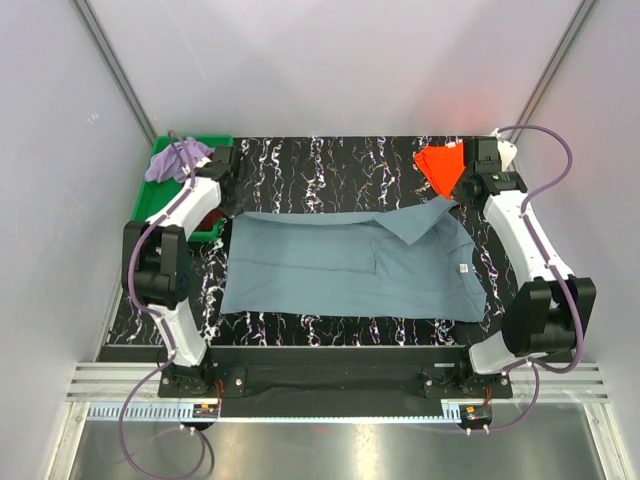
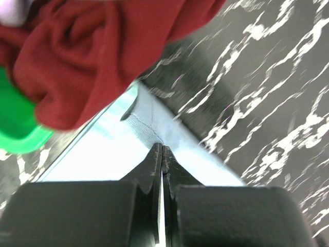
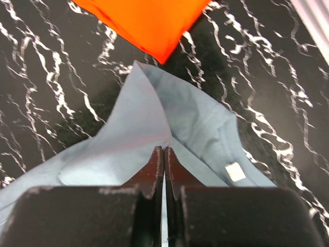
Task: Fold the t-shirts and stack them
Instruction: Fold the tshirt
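Squeezed shut, the left jaws pinch the far left edge of the blue-grey shirt [image 1: 350, 265]. The right jaws are shut tight on its far right corner, which is folded over. This shirt lies spread out on the black surface [image 1: 330, 165]. An orange shirt [image 1: 440, 165] sits at the far right. A lavender shirt [image 1: 175, 160] lies in the green tray [image 2: 15, 128], and a maroon shirt [image 2: 103, 46] spills over its edge.
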`<action>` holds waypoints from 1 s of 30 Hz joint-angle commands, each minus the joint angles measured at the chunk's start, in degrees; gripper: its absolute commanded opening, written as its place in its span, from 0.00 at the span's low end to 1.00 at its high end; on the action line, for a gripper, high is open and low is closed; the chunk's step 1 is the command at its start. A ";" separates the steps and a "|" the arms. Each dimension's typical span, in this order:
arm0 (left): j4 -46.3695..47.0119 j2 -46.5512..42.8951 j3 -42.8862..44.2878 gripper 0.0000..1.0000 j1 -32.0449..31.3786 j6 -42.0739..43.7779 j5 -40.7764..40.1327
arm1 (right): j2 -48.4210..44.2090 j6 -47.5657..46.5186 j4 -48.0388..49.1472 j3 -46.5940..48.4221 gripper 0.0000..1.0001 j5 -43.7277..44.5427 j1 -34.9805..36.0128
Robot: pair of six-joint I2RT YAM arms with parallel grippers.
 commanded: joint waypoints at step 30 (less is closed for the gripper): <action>5.74 -17.53 -23.32 0.00 -0.65 11.31 10.22 | -14.16 0.33 -19.48 -5.86 0.00 3.06 -2.98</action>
